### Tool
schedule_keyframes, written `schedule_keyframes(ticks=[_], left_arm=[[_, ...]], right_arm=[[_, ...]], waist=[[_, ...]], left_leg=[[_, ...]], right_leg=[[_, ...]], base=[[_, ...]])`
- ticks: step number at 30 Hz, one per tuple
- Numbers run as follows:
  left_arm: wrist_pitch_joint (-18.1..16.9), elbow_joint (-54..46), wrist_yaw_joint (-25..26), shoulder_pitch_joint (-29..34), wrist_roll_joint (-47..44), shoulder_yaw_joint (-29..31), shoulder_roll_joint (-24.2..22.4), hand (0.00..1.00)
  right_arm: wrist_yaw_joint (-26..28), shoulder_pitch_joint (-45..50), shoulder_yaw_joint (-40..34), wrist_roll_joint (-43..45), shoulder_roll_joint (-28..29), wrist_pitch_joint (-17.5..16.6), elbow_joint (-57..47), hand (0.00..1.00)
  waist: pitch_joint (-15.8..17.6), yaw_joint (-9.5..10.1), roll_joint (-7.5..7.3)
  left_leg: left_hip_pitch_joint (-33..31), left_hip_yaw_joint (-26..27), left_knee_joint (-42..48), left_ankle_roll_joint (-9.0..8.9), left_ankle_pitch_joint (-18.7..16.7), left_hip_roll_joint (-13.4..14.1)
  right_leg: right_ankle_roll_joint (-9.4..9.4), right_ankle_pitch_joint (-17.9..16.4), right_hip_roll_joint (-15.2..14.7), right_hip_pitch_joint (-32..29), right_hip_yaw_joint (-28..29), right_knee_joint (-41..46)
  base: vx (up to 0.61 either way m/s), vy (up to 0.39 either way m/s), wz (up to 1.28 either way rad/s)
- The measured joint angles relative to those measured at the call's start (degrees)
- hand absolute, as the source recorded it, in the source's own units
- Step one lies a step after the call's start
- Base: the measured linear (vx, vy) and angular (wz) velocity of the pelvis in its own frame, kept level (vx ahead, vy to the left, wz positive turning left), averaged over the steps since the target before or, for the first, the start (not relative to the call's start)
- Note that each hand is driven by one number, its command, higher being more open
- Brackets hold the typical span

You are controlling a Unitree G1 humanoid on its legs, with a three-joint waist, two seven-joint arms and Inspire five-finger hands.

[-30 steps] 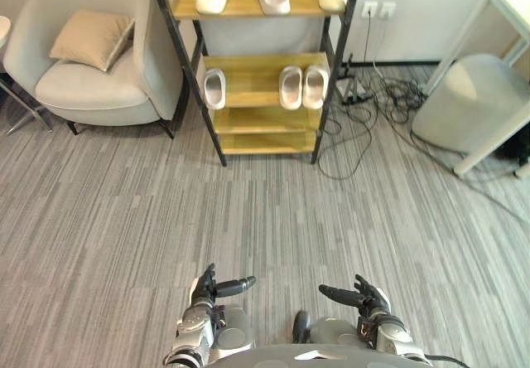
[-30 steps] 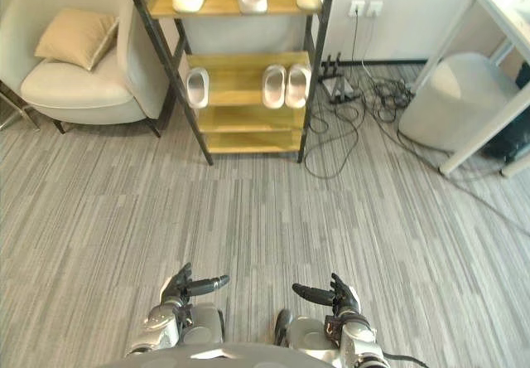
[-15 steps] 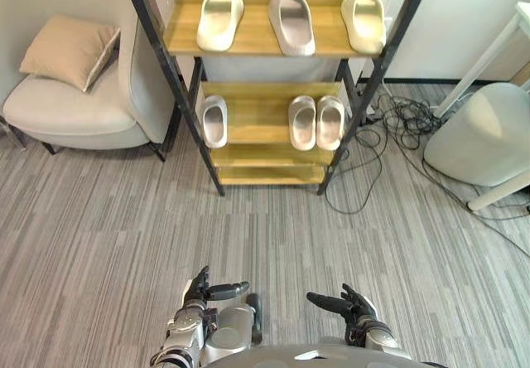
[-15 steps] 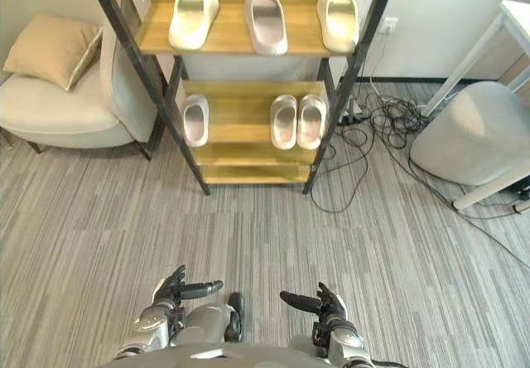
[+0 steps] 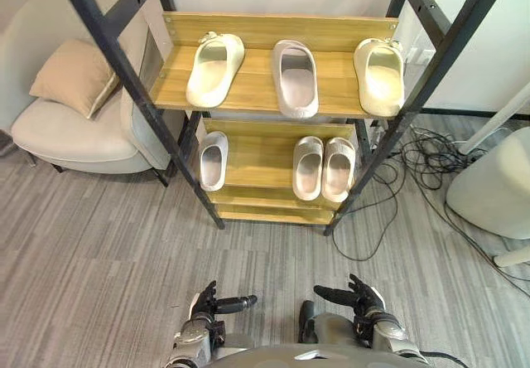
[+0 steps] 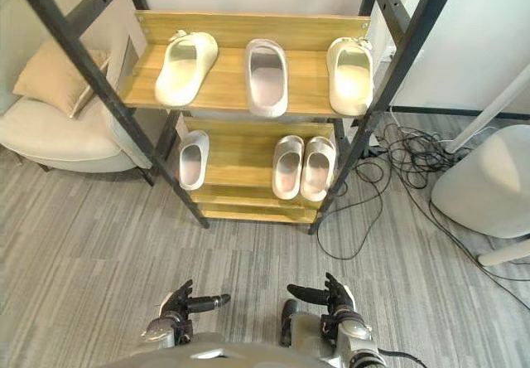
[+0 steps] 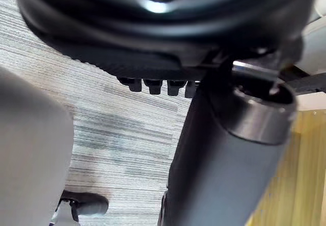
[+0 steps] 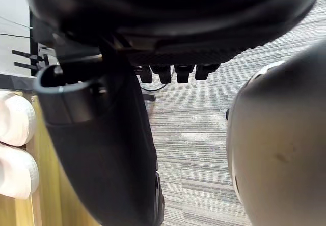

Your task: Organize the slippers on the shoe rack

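Right now your left hand [image 5: 204,302] and right hand [image 5: 368,297] both sit low over the carpet [image 5: 99,244], well apart from the shoe rack [image 5: 252,78]. Each has its fingers loosely straight and holds nothing. On the upper shelf you have three slippers lying apart: a left cream slipper [image 5: 214,70], a grey slipper [image 5: 295,78] in the middle, and a right cream slipper [image 5: 379,76]. On the shelf below, a single slipper [image 5: 213,160] lies at the left, and a pair of slippers [image 5: 323,169] lies side by side at the right.
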Motion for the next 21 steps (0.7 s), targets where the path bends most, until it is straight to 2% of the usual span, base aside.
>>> schedule_keyframes(ticks=[1,2,4,6,7,8,9,10,12,13,16,21], left_arm=[[-0.04,-1.25,0.01,0.40,-0.04,1.68,-0.44,1.00],[-0.13,-2.25,0.14,0.85,-0.11,1.94,-0.71,1.00],[-0.13,-2.30,0.00,0.79,-0.09,1.45,-0.43,1.00],[-0.09,-2.15,-0.05,0.32,-0.13,0.90,-0.17,1.00],[-0.07,-1.96,-0.04,0.07,-0.12,0.52,0.05,1.00],[-0.08,-1.90,0.18,0.14,-0.17,-0.28,0.10,1.00],[-0.10,-1.88,0.27,0.18,-0.26,-0.56,0.15,1.00],[-0.11,-1.54,0.43,0.00,-0.12,-1.21,0.81,1.00],[-0.07,-1.38,0.45,-0.18,-0.24,-1.85,2.06,1.00],[-0.07,-1.37,0.47,-0.16,-0.25,-1.76,2.14,1.00],[-0.08,-0.35,0.38,-0.15,-0.09,-2.35,2.33,1.00],[-0.06,0.32,-0.06,-0.07,0.04,-4.24,2.67,1.00]], right_arm=[[-0.02,0.94,-0.22,0.00,-0.17,0.04,-0.16,1.00],[-0.24,1.58,-0.40,0.07,-0.26,0.10,-0.22,1.00],[-0.45,1.61,-0.40,0.08,-0.05,0.07,-0.22,1.00],[-0.45,1.20,-0.40,0.08,0.09,0.01,-0.20,1.00],[-0.49,1.32,-0.47,0.08,0.15,0.08,-0.12,1.00],[-0.56,1.57,-0.61,0.22,-0.03,0.13,-0.09,1.00],[-0.61,1.59,-0.64,0.15,-0.17,0.16,0.05,1.00],[-0.82,1.55,-0.44,0.09,0.12,0.24,0.32,1.00],[-0.56,1.52,-0.31,0.01,1.18,0.17,0.31,1.00],[-0.57,1.57,-0.32,0.00,1.43,0.18,0.33,1.00],[-0.55,1.64,0.32,-0.06,1.65,0.07,0.34,1.00],[-0.49,1.53,3.78,-0.15,1.09,0.06,0.37,1.00]], waist=[[0.16,0.31,0.11],[0.01,0.60,0.25],[-0.06,0.61,0.13],[0.04,0.68,0.02],[0.22,0.68,-0.29],[0.16,0.68,-0.11],[0.07,0.80,0.03],[-0.28,0.81,-0.76],[-0.49,0.91,-2.57],[-0.53,1.05,-2.88],[-1.09,1.13,-3.19],[-1.74,0.59,-3.13]], left_leg=[[-4.81,2.81,12.29,-1.88,0.31,2.72],[-7.63,6.42,18.85,-1.85,-0.46,5.84],[-9.24,8.09,18.01,-1.93,-1.14,6.46],[-11.25,8.46,9.89,-1.95,-1.13,5.37],[-11.39,6.92,2.94,-2.11,-0.71,3.37],[-11.04,4.41,-5.31,-2.71,4.03,1.04],[-10.72,3.97,-5.90,-1.87,6.25,0.59],[-9.26,4.21,-7.56,-1.14,6.78,-0.80],[-8.47,4.98,-8.44,-0.94,6.88,-2.24],[-7.58,5.31,-8.89,-0.92,6.88,-2.78],[-4.45,5.98,-13.01,0.77,7.75,-4.10],[-2.29,5.45,-20.77,0.96,12.56,-5.62]], right_leg=[[-0.50,-0.56,0.82,3.72,-1.24,-1.96],[-0.88,-1.00,1.78,7.03,-1.87,-3.69],[-0.89,-1.06,1.80,8.98,-2.04,-5.09],[-0.52,-1.00,1.04,10.23,-1.39,-6.07],[0.10,-1.14,-0.02,10.66,-1.10,-6.05],[1.54,-1.73,-0.79,11.14,-0.59,-6.02],[1.86,-1.80,-0.92,11.31,-0.07,-6.04],[2.63,-2.03,-1.78,11.58,0.47,-6.27],[3.21,-2.20,-3.44,11.92,1.02,-6.66],[3.23,-2.18,-3.94,12.49,1.61,-6.84],[4.05,-2.34,-4.88,13.39,2.65,-7.25],[4.93,-1.96,-5.40,12.60,2.38,-8.15]], base=[[0.21,-0.124,0.36],[0.20,-0.091,0.31],[0.13,-0.011,0.05],[0.18,0.100,-0.11],[0.20,0.188,-0.13],[0.15,0.187,-0.13],[0.16,0.190,-0.09],[0.16,0.183,-0.01],[0.16,0.172,-0.01],[0.10,0.143,-0.15],[0.02,0.068,-0.11],[-0.05,-0.017,0.06]])
